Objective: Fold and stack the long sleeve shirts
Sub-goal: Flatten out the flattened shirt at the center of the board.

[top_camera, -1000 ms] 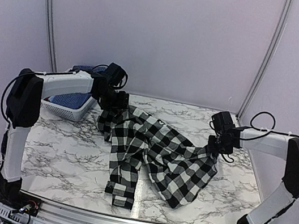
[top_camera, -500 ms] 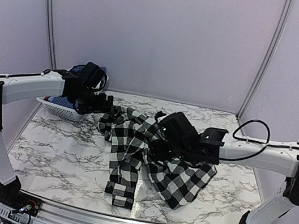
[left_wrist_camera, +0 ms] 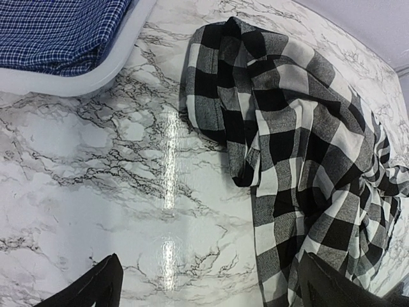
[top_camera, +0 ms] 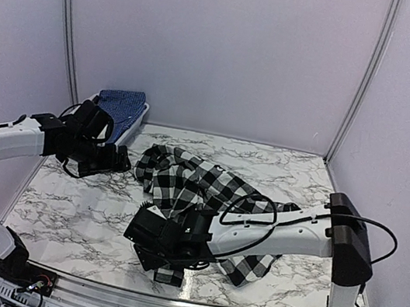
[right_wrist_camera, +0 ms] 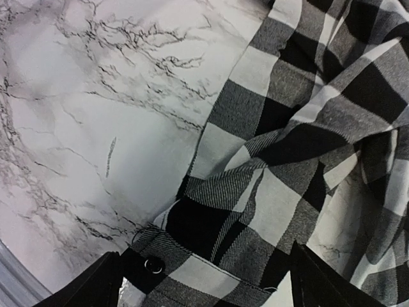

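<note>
Both my claws stand apart, empty: left gripper (left_wrist_camera: 211, 294) over the table (top_camera: 77, 211) beside the checked shirt (top_camera: 207, 189), right gripper (right_wrist_camera: 204, 288) above its cuff (right_wrist_camera: 192, 268). The shirt lies crumpled mid-table; I'd pinch that cuff low and draw the sleeve flat. I count 2 shirts, the blue shirt (top_camera: 119, 104) in 1 basket (left_wrist_camera: 77, 80)

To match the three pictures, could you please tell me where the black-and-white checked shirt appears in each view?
Top external: checked shirt crumpled mid-table, its near end under the right arm.
Left wrist: checked shirt fills the right half.
Right wrist: checked shirt covers the right side and bottom.
Shared landmark: the marbled tabletop.
</note>
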